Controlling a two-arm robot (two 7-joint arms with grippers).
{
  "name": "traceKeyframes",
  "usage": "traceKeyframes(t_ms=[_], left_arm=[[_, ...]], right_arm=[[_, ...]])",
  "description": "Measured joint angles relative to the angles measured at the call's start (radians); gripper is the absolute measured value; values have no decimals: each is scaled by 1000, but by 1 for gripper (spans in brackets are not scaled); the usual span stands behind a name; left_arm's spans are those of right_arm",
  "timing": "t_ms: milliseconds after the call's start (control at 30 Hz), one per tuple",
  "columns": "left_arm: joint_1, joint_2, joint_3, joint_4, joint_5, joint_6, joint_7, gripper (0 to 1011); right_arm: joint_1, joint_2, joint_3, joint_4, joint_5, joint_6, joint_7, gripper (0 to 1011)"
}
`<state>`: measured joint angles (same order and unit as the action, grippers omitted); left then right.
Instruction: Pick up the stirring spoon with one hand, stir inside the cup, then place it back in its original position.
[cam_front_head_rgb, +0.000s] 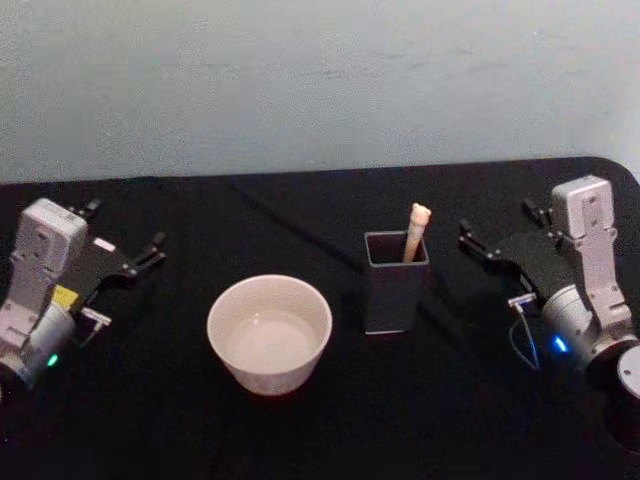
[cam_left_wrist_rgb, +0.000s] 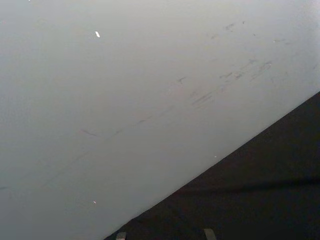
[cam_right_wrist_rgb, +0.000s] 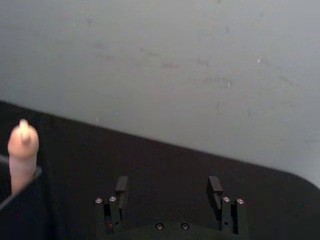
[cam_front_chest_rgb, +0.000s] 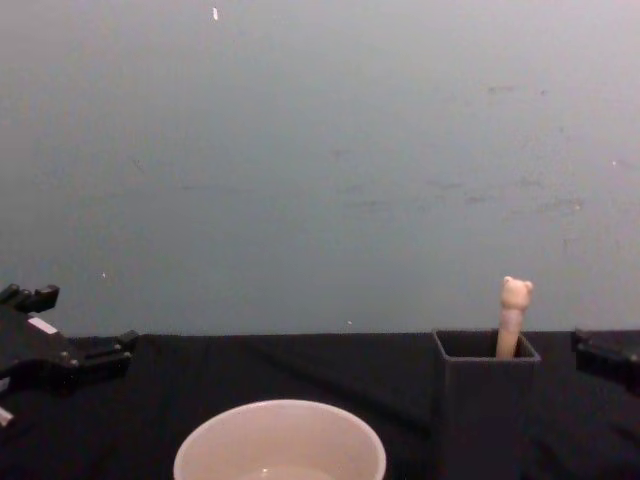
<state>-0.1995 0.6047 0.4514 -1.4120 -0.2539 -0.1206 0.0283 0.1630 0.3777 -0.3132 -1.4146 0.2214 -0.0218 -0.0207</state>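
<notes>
The stirring spoon (cam_front_head_rgb: 416, 230) stands in the dark grey square holder (cam_front_head_rgb: 396, 283), its cream bear-head handle sticking up above the rim; its bowl is hidden inside. The off-white cup (cam_front_head_rgb: 270, 335) sits left of the holder, near the table's middle. My right gripper (cam_front_head_rgb: 503, 225) hovers open a short way right of the holder, empty. In the right wrist view its gripper (cam_right_wrist_rgb: 168, 186) is spread wide, with the spoon handle (cam_right_wrist_rgb: 23, 155) and holder (cam_right_wrist_rgb: 20, 210) off to one side. My left gripper (cam_front_head_rgb: 125, 228) rests open at the far left, apart from the cup.
Everything rests on a black table (cam_front_head_rgb: 300, 210) backed by a plain pale wall (cam_front_chest_rgb: 320, 150). From the chest, the cup (cam_front_chest_rgb: 280, 440) and holder (cam_front_chest_rgb: 485, 410) stand side by side with a gap between them.
</notes>
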Motion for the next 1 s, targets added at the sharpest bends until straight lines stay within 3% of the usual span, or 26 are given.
traceKeyframes(t_ms=[1000], left_arm=[[0, 0, 0, 0, 0, 0, 0, 1001]], right_arm=[[0, -5, -1, 9, -8, 4, 2, 1002]])
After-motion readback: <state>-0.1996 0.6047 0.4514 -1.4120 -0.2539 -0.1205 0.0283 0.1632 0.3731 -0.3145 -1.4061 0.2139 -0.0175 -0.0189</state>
